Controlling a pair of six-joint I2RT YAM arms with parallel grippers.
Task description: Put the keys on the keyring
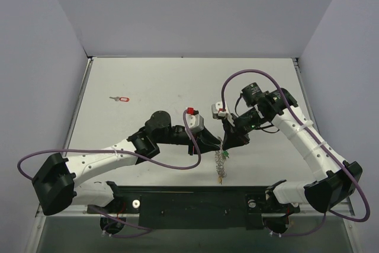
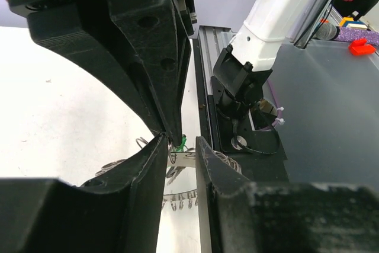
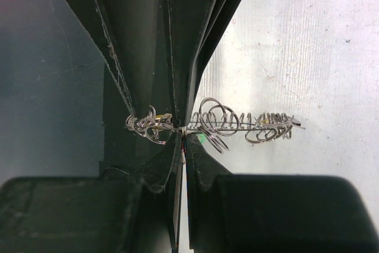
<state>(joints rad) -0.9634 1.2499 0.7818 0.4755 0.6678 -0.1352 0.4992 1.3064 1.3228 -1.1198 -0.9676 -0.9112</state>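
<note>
The keyring [image 1: 221,163] is held up above the white table between my two grippers, its yellow piece low at the near end. My left gripper [image 1: 213,144] is closing on the keyring's flat band [image 2: 185,158]. My right gripper [image 1: 228,141] meets it from the right. Its jaws [image 3: 184,137] are shut on the green key [image 3: 203,138] right at the toothed rim of the keyring [image 3: 237,124]. The green head [image 2: 182,143] shows at the right fingertips in the left wrist view. The red key [image 1: 122,98] lies alone on the table at the far left.
A black rail [image 1: 189,199] with both arm bases runs along the near table edge, just in front of the keyring. Grey walls close the table at the back and both sides. Purple cables loop over each arm.
</note>
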